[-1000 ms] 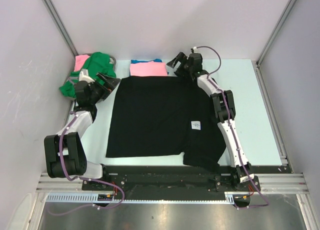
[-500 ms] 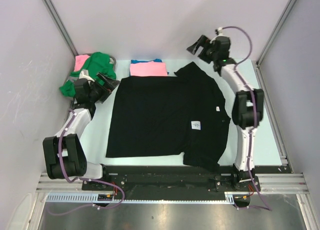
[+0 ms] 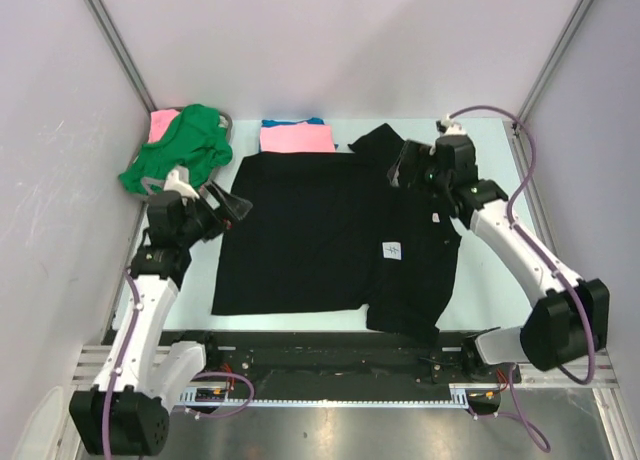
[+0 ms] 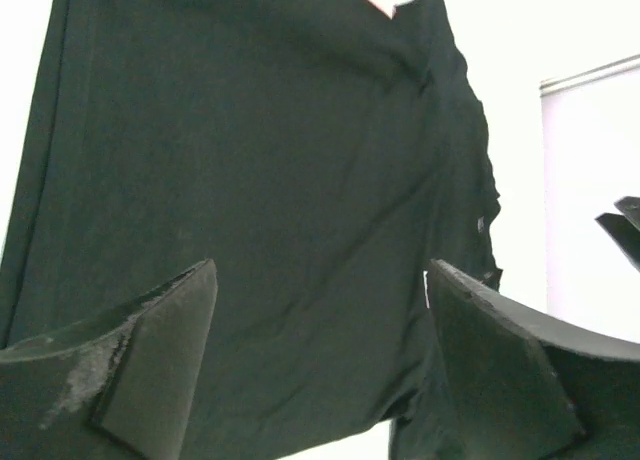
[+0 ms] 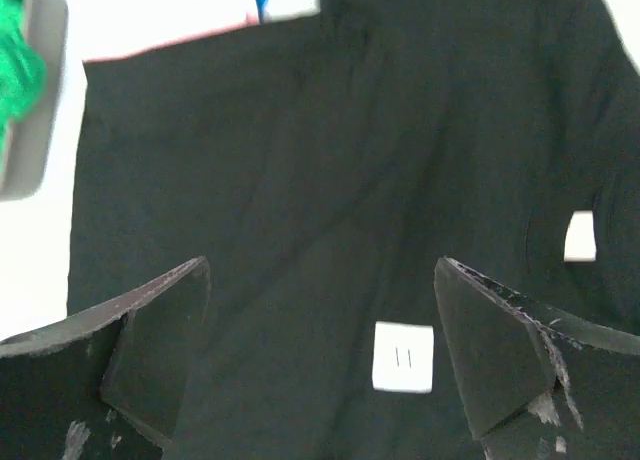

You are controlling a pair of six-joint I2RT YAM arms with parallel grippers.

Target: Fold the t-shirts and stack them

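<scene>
Pale, near-white bench (image 3: pixel 500 180) fills a booth of plain light walls, with both arm bases bolted at its near edge.

The left fingers (image 4: pixel 140 365) stand wide apart with nothing between them; the wrist view shows only dark cloth in the gap. From above they sit over the far left edge of the large black cotton t-shirt (image 3: pixel 320 230). Whether they touch the cloth cannot be told. The right fingers (image 5: pixel 140 350) are likewise spread wide and hold nothing. They hang above the far right part of the same shirt, pointing leftward across it.

The black t-shirt lies spread on the middle of the bench. Its left edge is straight and its left half flat. The right side is more rumpled, with a flap of cloth poking out at the far right corner and the near right corner reaching the front rail. A small white rectangular label (image 3: pixel 394 251) sits on the right half, and a smaller white tag (image 3: pixel 437 217) lies nearer the right edge.

Just beyond the shirt's far edge a folded pink t-shirt (image 3: pixel 297 138) rests on a folded blue t-shirt (image 3: pixel 315 122), of which only a strip shows. In the far left corner a crumpled green t-shirt (image 3: pixel 185 140) lies heaped over another pink t-shirt (image 3: pixel 162 120).
</scene>
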